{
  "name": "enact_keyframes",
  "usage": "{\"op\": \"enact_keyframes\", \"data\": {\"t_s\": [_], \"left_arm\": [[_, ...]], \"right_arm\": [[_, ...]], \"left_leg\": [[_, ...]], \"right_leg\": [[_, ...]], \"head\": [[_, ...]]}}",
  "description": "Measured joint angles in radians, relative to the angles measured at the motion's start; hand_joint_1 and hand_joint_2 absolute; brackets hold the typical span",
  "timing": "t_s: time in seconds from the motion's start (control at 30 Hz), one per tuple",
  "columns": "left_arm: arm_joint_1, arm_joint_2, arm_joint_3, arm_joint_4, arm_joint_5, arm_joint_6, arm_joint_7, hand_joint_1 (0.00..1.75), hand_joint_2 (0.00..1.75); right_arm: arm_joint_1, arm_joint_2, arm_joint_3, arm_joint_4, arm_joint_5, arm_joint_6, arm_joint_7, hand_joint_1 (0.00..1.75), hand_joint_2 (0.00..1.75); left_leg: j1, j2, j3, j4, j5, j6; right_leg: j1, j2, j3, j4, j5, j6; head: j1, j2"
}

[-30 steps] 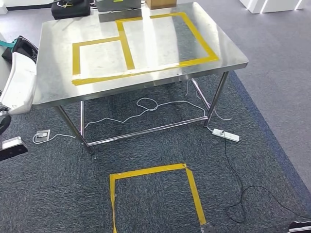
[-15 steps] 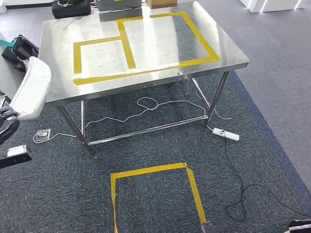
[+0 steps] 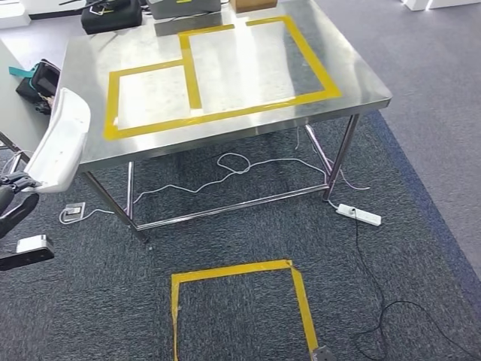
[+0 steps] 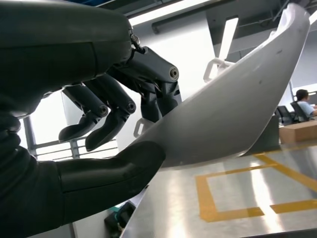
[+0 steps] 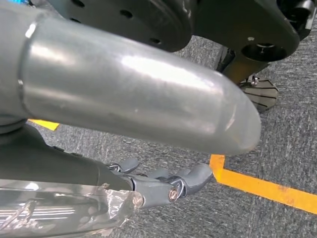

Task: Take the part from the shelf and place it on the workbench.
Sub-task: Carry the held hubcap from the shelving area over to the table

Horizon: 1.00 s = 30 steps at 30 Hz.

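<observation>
**Left hand holds the white part at the workbench's corner**

Left hand [image 4: 93, 144] grips the white part [image 4: 239, 109], a curved plastic shell, between its thick thumb underneath and dark fingers [image 4: 157, 74] on top. In the head view the part [image 3: 62, 143] hangs just beside the near left corner of the steel workbench [image 3: 352, 71], its upper end overlapping the edge. Yellow tape [image 3: 192, 68] marks two rectangles on the benchtop. A black bag [image 3: 110, 13] and a cardboard box [image 3: 252, 4] stand at the far edge. Under the bench white cables [image 3: 227, 162] trail across the dark carpet to a power strip [image 3: 358, 215]. A yellow tape square [image 3: 238, 301] lies on the floor in front. Right hand [image 5: 164, 181] hangs over the carpet with fingers loosely curled, holding nothing.
</observation>
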Motion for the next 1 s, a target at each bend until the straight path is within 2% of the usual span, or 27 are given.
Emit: {"op": "enact_keyframes", "data": {"t_s": [0.03,0.07,0.13,0.17,0.2,0.23,0.27,0.3,0.33,0.37,0.4,0.47,0.5,0.53,0.57,0.63,0.67,0.7,0.73,0.77,0.8,0.83,0.87,0.9,1.0], "left_arm": [[0.003,0.001,0.001,-0.001,0.000,0.002,-0.001,1.75,1.75],[0.006,0.001,0.002,-0.002,-0.001,0.005,-0.001,1.75,1.75],[0.016,0.000,0.004,-0.003,-0.003,0.010,-0.001,1.75,1.75],[0.022,-0.001,0.004,-0.003,-0.005,0.012,0.000,1.75,1.75],[0.028,-0.001,0.005,-0.003,-0.006,0.012,0.000,1.75,1.75],[0.032,-0.001,0.006,-0.003,-0.007,0.013,0.000,1.75,1.75],[0.034,-0.001,0.009,-0.003,-0.007,0.014,0.000,1.75,1.75],[0.037,-0.001,0.014,-0.003,-0.007,0.015,0.000,1.75,1.75],[0.039,-0.001,0.018,-0.003,-0.007,0.016,0.001,1.75,1.75],[0.040,0.000,0.023,-0.003,-0.007,0.017,0.001,1.75,1.75],[0.042,0.001,0.026,-0.003,-0.008,0.018,0.002,1.75,1.75],[0.044,0.004,0.034,-0.004,-0.008,0.020,0.002,1.75,1.75],[0.048,0.004,0.039,-0.004,-0.007,0.022,0.002,1.75,1.75],[0.053,0.003,0.044,-0.004,-0.006,0.027,0.001,1.75,1.75],[0.061,0.000,0.048,-0.004,-0.002,0.034,-0.003,1.75,1.75],[0.084,-0.007,0.055,-0.004,0.010,0.050,-0.015,1.75,1.75],[0.098,-0.010,0.059,-0.004,0.014,0.056,-0.022,1.75,1.75],[0.110,-0.013,0.065,-0.005,0.018,0.061,-0.028,1.75,1.75],[0.119,-0.015,0.072,-0.006,0.019,0.066,-0.033,1.75,1.75],[0.125,-0.017,0.079,-0.008,0.021,0.069,-0.037,1.75,1.75],[0.128,-0.018,0.086,-0.010,0.022,0.073,-0.040,1.75,1.75],[0.131,-0.021,0.092,-0.011,0.023,0.074,-0.041,1.75,1.75],[0.131,-0.023,0.096,-0.013,0.023,0.075,-0.043,1.75,1.75],[0.131,-0.024,0.100,-0.014,0.024,0.075,-0.046,1.75,1.75],[0.117,-0.029,0.102,-0.016,0.021,0.067,-0.056,1.75,1.75]], "right_arm": [[0.000,0.000,0.000,0.000,0.000,-0.001,0.000,0.00,0.00],[0.000,0.000,0.000,0.000,0.000,-0.001,0.000,0.00,0.00],[0.003,0.000,0.000,0.000,0.000,-0.001,-0.001,0.00,0.00],[0.006,0.000,0.000,0.000,0.000,-0.001,-0.001,0.00,0.00],[0.009,0.000,0.000,0.000,0.000,-0.001,-0.001,0.00,0.00],[0.011,0.000,0.000,0.000,0.001,-0.001,-0.001,0.00,0.00],[0.012,0.000,0.000,0.000,0.001,-0.001,-0.002,0.00,0.00],[0.012,0.000,0.000,0.001,0.001,0.000,-0.002,0.00,0.00],[0.011,0.000,0.000,0.001,0.002,0.000,-0.003,0.00,0.00],[0.010,0.000,0.000,0.001,0.002,0.000,-0.004,0.00,0.00],[0.007,0.000,0.000,0.001,0.002,0.000,-0.004,0.00,0.00],[0.000,-0.001,0.000,0.001,0.002,-0.001,-0.005,0.00,0.00],[-0.004,-0.001,0.001,0.001,0.002,-0.001,-0.005,0.00,0.00],[-0.006,-0.001,0.001,0.001,0.002,-0.001,-0.006,0.00,0.00],[-0.007,-0.001,0.001,0.001,0.003,-0.001,-0.005,0.00,0.00],[-0.002,-0.001,0.001,0.001,0.005,-0.001,-0.003,0.00,0.00],[0.001,-0.001,0.001,0.001,0.007,-0.001,-0.001,0.00,0.00],[0.004,-0.001,0.001,0.001,0.008,-0.001,0.000,0.00,0.00],[0.006,-0.001,0.001,0.001,0.009,-0.001,0.001,0.00,0.00],[0.008,-0.001,0.001,0.001,0.009,-0.001,0.001,0.00,0.00],[0.011,-0.001,0.002,0.001,0.010,-0.001,0.001,0.00,0.00],[0.012,-0.001,0.002,0.001,0.011,0.000,0.001,0.00,0.00],[0.013,-0.001,0.003,0.001,0.012,0.000,0.002,0.00,0.00],[0.012,-0.001,0.005,0.001,0.014,0.001,0.003,0.00,0.00],[0.001,-0.001,0.010,0.001,0.018,0.003,0.006,0.00,0.00]], "left_leg": [[-0.001,0.005,-0.023,0.042,-0.012,0.000],[-0.004,0.010,-0.063,0.106,-0.028,0.001],[-0.010,0.012,-0.167,0.243,-0.053,0.006],[-0.012,0.012,-0.207,0.278,-0.040,0.011],[-0.015,0.012,-0.229,0.274,-0.003,0.017],[-0.018,0.012,-0.231,0.231,0.055,0.026],[-0.022,0.013,-0.222,0.164,0.122,0.034],[-0.029,0.015,-0.207,0.108,0.167,0.040],[-0.035,0.017,-0.189,0.059,0.189,0.045],[-0.038,0.019,-0.173,0.029,0.182,0.045],[-0.040,0.019,-0.160,0.018,0.159,0.042],[-0.036,0.017,-0.139,-0.003,0.127,0.041],[-0.034,0.016,-0.130,-0.005,0.119,0.044],[-0.033,0.015,-0.117,-0.008,0.111,0.049],[-0.033,0.014,-0.103,-0.010,0.101,0.052],[-0.035,0.014,-0.074,-0.011,0.079,0.058],[-0.037,0.014,-0.059,-0.012,0.067,0.060],[-0.039,0.013,-0.044,-0.012,0.055,0.061],[-0.041,0.012,-0.029,-0.012,0.043,0.062],[-0.043,0.011,-0.014,-0.012,0.031,0.062],[-0.046,0.009,0.000,-0.011,0.020,0.060],[-0.048,0.007,0.010,-0.009,0.010,0.058],[-0.050,0.004,0.016,-0.008,0.000,0.054],[-0.051,0.002,0.020,-0.006,-0.006,0.050],[-0.051,0.000,0.022,-0.004,-0.006,0.055]], "right_leg": [[0.001,-0.001,0.010,-0.002,-0.007,-0.008],[0.003,-0.001,0.021,-0.005,-0.014,-0.013],[0.006,-0.003,0.048,-0.015,-0.031,-0.019],[0.008,-0.002,0.066,-0.021,-0.043,-0.019],[0.009,-0.002,0.087,-0.027,-0.055,-0.018],[0.010,-0.001,0.111,-0.034,-0.068,-0.016],[0.010,-0.001,0.135,-0.041,-0.082,-0.014],[0.012,-0.001,0.155,-0.050,-0.096,-0.010],[0.014,-0.001,0.171,-0.061,-0.107,-0.005],[0.016,-0.002,0.183,-0.073,-0.114,0.001],[0.018,-0.004,0.193,-0.082,-0.116,0.009],[0.018,-0.009,0.196,-0.068,-0.104,0.022],[0.018,-0.011,0.179,-0.030,-0.095,0.027],[0.020,-0.012,0.147,0.026,-0.094,0.028],[0.022,-0.013,0.107,0.089,-0.105,0.026],[0.031,-0.013,0.031,0.186,-0.171,0.019],[0.035,-0.013,0.000,0.204,-0.206,0.015],[0.039,-0.013,-0.024,0.199,-0.223,0.012],[0.042,-0.012,-0.040,0.170,-0.207,0.008],[0.045,-0.012,-0.049,0.123,-0.156,0.004],[0.047,-0.011,-0.055,0.069,-0.081,-0.001],[0.048,-0.011,-0.056,0.027,-0.020,-0.008],[0.050,-0.011,-0.052,0.000,0.025,-0.013],[0.050,-0.011,-0.048,-0.011,0.048,-0.018],[0.049,-0.010,-0.037,-0.017,0.055,-0.015]], "head": [[-0.002,0.000],[-0.004,0.000],[-0.006,0.000],[-0.006,0.000],[-0.006,0.000],[-0.006,0.000],[-0.006,0.000],[-0.006,0.000],[-0.008,0.000],[-0.008,-0.001],[-0.008,-0.001],[-0.007,0.000],[-0.005,0.000],[-0.002,0.000],[0.001,0.000],[0.005,0.000],[0.006,0.000],[0.006,0.000],[0.006,0.000],[0.007,0.000],[0.007,0.000],[0.006,0.000],[0.006,0.000],[0.005,0.000],[0.004,0.000]]}}
